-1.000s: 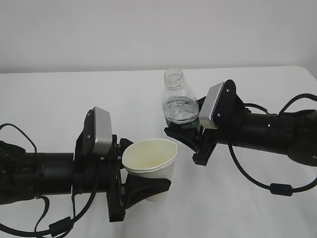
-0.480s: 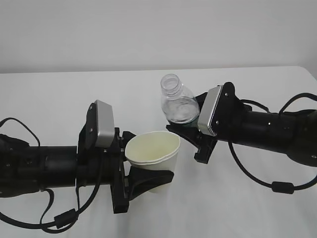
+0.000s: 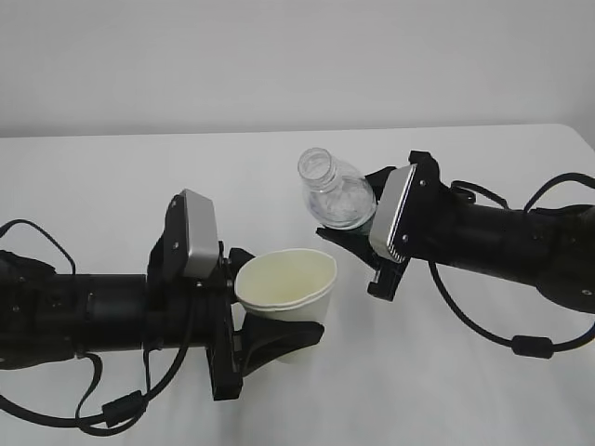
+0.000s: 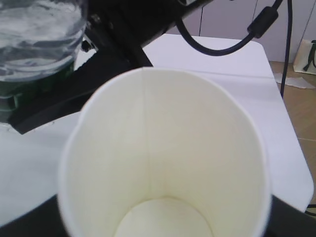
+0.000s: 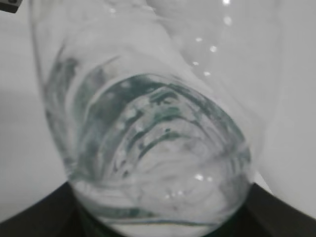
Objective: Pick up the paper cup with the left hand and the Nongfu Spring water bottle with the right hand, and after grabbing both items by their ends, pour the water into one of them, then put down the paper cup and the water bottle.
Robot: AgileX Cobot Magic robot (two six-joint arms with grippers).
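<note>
My left gripper [image 3: 277, 333] is shut on the lower part of the white paper cup [image 3: 285, 282] and holds it upright above the table. The left wrist view looks straight into the cup [image 4: 163, 163], whose pale yellowish inside looks dry. To the cup's upper right my right gripper [image 3: 351, 239] is shut on the base of the Nongfu Spring water bottle [image 3: 337, 195]. The bottle leans left, its capless mouth toward the cup and higher than its rim. Clear water [image 5: 163, 192] lies in the bottle's lower part, which fills the right wrist view. The jaws of both grippers are only partly hidden.
Both arms hang over a white table [image 3: 112, 186] with a plain wall behind. In the left wrist view the table's far edge [image 4: 289, 148] meets brown floor at the right, and a black cable [image 4: 261, 22] loops from the right arm.
The bottle has tilted further left, its mouth dropping toward the cup. The left arm raised the cup slightly a second ago and has since held still.
</note>
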